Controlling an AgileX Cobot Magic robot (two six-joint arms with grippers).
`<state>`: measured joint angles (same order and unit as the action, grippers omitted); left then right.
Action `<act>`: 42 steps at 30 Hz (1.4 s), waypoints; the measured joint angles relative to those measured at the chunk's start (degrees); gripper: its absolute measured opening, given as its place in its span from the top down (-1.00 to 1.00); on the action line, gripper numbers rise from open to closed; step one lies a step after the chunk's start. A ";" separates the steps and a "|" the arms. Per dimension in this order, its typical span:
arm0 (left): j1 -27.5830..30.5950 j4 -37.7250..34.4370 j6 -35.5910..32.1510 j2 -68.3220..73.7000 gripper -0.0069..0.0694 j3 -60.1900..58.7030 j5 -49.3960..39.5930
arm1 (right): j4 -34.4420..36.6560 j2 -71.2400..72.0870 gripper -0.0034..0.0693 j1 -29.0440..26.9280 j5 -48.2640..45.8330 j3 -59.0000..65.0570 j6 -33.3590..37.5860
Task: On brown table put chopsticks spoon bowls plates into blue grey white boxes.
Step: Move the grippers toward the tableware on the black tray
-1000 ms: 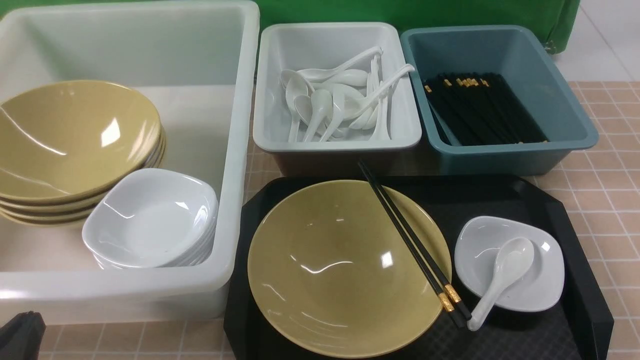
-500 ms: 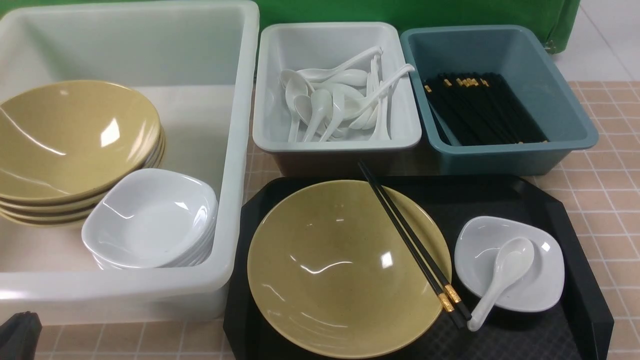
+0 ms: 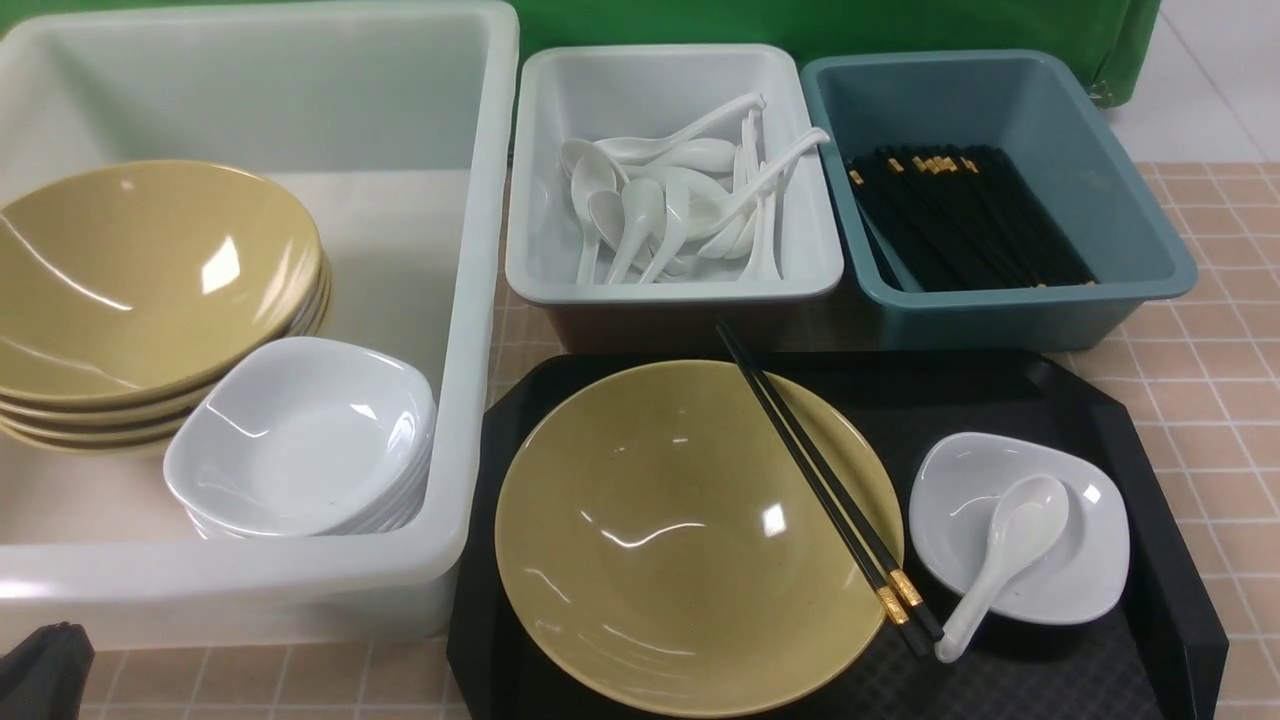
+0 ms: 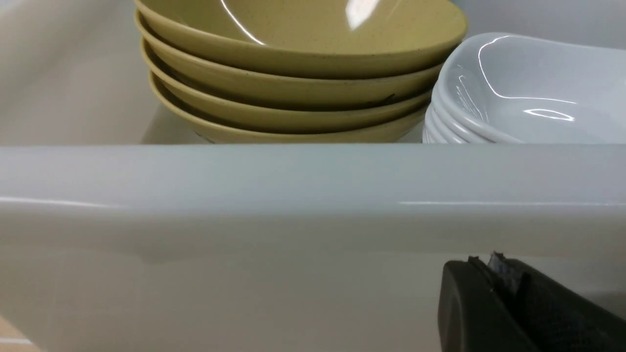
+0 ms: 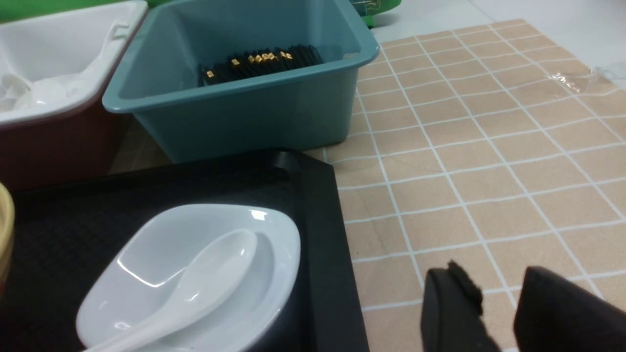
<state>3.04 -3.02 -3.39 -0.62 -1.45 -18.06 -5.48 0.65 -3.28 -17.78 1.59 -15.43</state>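
On the black tray (image 3: 1000, 390) sits an olive-yellow bowl (image 3: 650, 540) with black chopsticks (image 3: 820, 490) lying across its rim. Beside it a white plate (image 3: 1095, 560) holds a white spoon (image 3: 1010, 540); both also show in the right wrist view, plate (image 5: 279, 249) and spoon (image 5: 210, 274). My left gripper (image 4: 489, 261) is shut and empty, low against the outer wall of the white box (image 4: 244, 195). My right gripper (image 5: 494, 283) is open and empty above the brown table (image 5: 464, 146), right of the tray.
The white box (image 3: 480, 300) holds stacked bowls (image 3: 140, 280) and stacked plates (image 3: 300, 440). The grey box (image 3: 660, 90) holds several spoons (image 3: 670, 210). The blue box (image 3: 1000, 100) holds many chopsticks (image 3: 960, 215).
The left gripper's tip at the bottom left corner has not moved. Nothing else has moved either.
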 joint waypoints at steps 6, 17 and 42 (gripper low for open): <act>0.00 0.00 0.00 0.00 0.81 0.00 0.00 | 0.00 0.00 0.24 0.00 0.00 0.00 0.00; 0.00 0.00 0.00 0.00 0.81 0.00 0.00 | 0.00 0.00 0.24 0.00 0.00 0.00 -1.47; 0.00 -56.81 28.29 0.00 0.81 0.87 6.87 | 24.58 0.00 0.24 0.56 -3.15 -0.53 -28.12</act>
<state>3.04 -59.83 24.91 -0.62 -0.58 -11.19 19.09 0.65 -2.72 -20.93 1.05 -43.55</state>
